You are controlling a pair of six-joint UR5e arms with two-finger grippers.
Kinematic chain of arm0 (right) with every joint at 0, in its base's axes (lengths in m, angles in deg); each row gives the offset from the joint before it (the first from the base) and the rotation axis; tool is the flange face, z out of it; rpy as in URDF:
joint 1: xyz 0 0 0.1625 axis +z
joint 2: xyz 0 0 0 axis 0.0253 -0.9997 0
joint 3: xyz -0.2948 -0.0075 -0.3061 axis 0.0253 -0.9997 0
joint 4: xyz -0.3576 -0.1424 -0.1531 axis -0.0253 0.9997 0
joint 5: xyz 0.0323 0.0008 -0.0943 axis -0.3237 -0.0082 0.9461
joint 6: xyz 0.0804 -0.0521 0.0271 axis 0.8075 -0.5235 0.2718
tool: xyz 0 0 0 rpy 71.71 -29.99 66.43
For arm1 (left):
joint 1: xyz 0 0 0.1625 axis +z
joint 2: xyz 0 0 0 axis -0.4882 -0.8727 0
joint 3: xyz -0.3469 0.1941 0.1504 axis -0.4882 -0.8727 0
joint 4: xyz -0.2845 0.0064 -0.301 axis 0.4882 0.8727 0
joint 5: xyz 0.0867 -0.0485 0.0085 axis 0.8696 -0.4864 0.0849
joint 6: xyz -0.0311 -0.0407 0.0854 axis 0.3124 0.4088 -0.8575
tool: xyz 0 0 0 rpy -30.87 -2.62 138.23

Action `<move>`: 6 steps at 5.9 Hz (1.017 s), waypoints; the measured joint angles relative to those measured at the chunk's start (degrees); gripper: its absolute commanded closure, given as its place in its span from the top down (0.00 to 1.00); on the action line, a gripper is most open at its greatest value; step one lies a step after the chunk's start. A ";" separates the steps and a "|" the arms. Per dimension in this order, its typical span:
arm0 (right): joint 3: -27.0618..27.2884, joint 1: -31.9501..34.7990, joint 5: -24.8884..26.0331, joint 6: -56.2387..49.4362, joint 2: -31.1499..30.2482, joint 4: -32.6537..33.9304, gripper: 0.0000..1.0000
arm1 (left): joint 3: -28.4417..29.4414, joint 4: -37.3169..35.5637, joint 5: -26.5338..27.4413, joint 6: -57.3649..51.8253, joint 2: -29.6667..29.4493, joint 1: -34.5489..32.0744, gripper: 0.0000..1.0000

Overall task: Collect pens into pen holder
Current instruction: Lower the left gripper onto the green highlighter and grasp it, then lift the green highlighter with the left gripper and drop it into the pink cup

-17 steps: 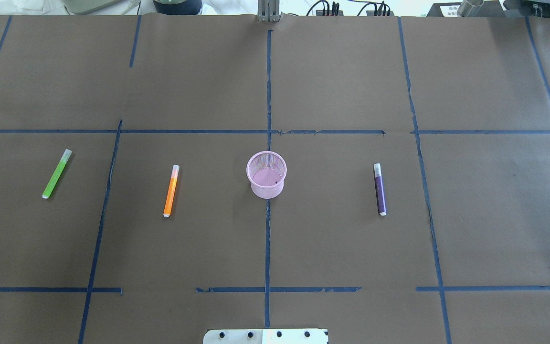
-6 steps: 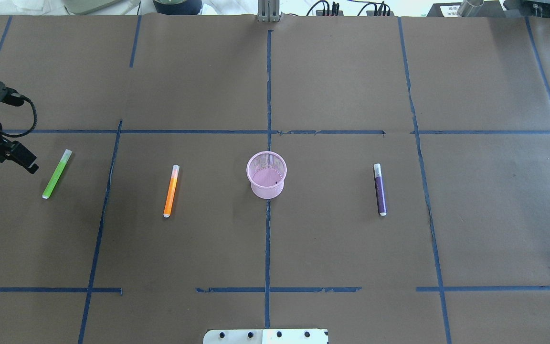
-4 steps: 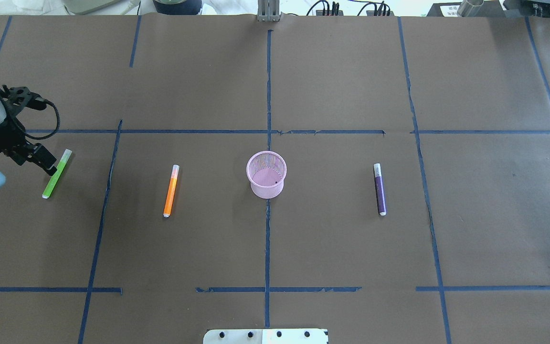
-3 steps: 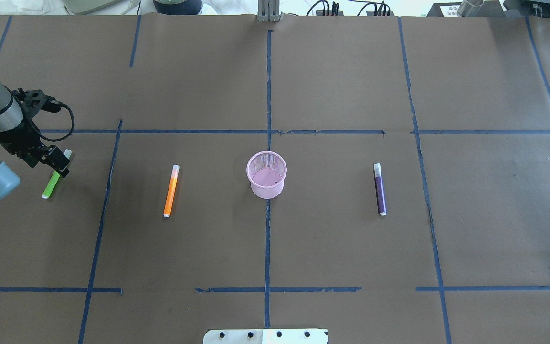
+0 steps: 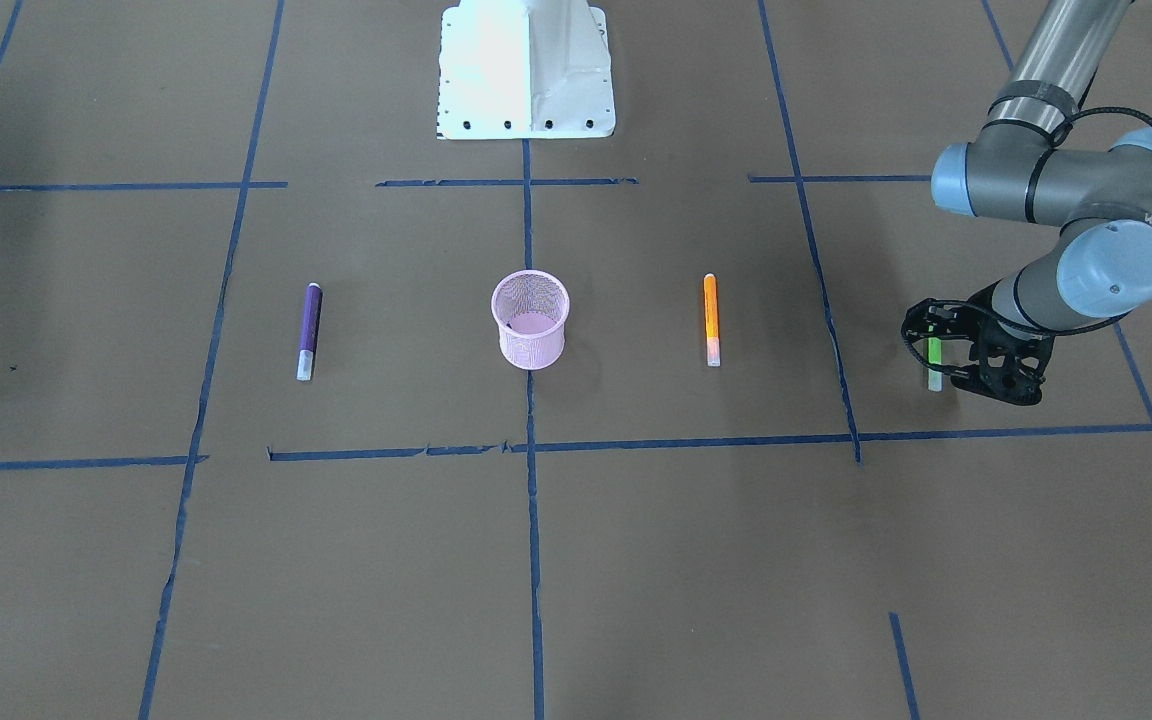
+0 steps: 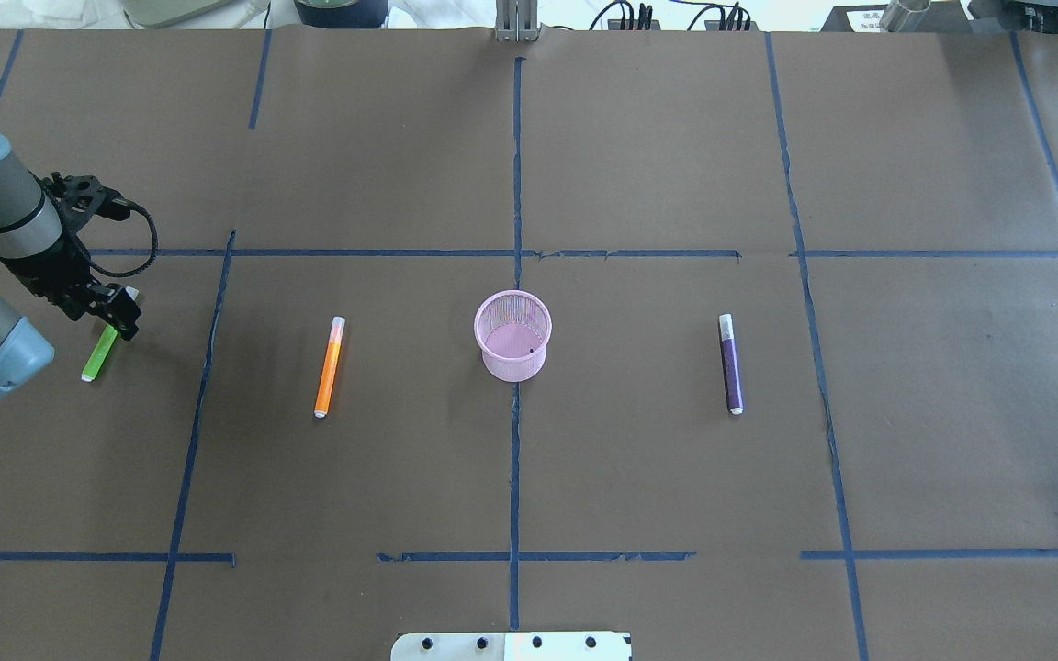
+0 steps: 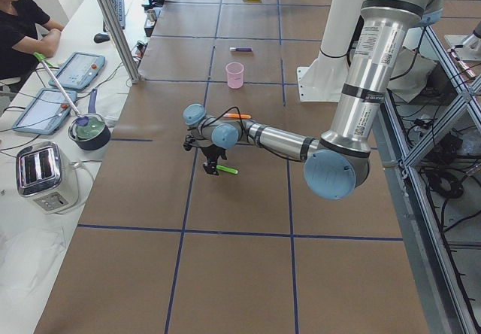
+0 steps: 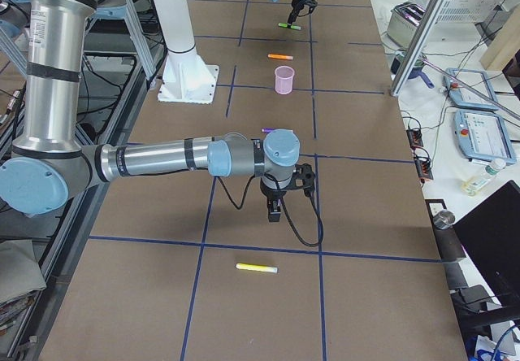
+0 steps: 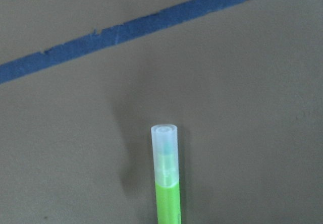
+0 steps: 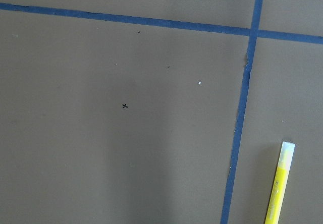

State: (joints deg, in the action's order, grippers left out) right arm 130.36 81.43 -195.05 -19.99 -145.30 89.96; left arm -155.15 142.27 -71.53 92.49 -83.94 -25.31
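The pink mesh pen holder (image 6: pixel 512 349) (image 5: pixel 531 320) stands upright at the table's middle. An orange pen (image 6: pixel 330 367) (image 5: pixel 710 318) lies on its left and a purple pen (image 6: pixel 731 364) (image 5: pixel 308 330) on its right. Farther left lies the green pen (image 6: pixel 97 358) (image 5: pixel 933 352) (image 9: pixel 168 183). My left gripper (image 6: pixel 118 317) (image 5: pixel 939 348) hangs open over its pale cap end, fingers either side of it. My right gripper (image 8: pixel 275 215) shows only in the exterior right view, low over bare table, and I cannot tell whether it is open or shut.
A yellow pen (image 10: pixel 280 183) (image 8: pixel 256 268) lies near the right arm, outside the overhead view. The white robot base (image 5: pixel 526 70) stands at the table's near middle. A toaster (image 7: pixel 45 176), tablets and a seated person are beyond the far edge.
The left arm came in from the left edge and moved right until its gripper covers the green pen's cap end. Pens and holder have not moved.
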 measured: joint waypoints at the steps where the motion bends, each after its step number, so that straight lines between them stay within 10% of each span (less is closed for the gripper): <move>1: -0.02 0.00 0.02 -0.06 0.00 0.00 1.00 | 0.94 0.08 0.16 -0.03 -0.72 0.07 0.50; 2: -0.04 0.00 0.06 -0.06 0.00 0.00 1.00 | 1.26 0.11 0.20 -0.07 -1.00 0.10 0.15; 3: -0.04 0.00 0.08 -0.06 0.00 0.00 1.00 | 1.29 0.22 0.24 -0.06 -1.04 0.10 0.00; 6: 0.16 0.00 0.09 -0.21 0.07 -0.07 1.00 | -0.51 0.68 0.26 0.22 -1.43 0.05 0.00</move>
State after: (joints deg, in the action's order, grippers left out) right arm 130.52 81.43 -194.96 -20.20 -145.23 89.90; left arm -155.66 142.96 -71.27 92.71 -85.37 -25.26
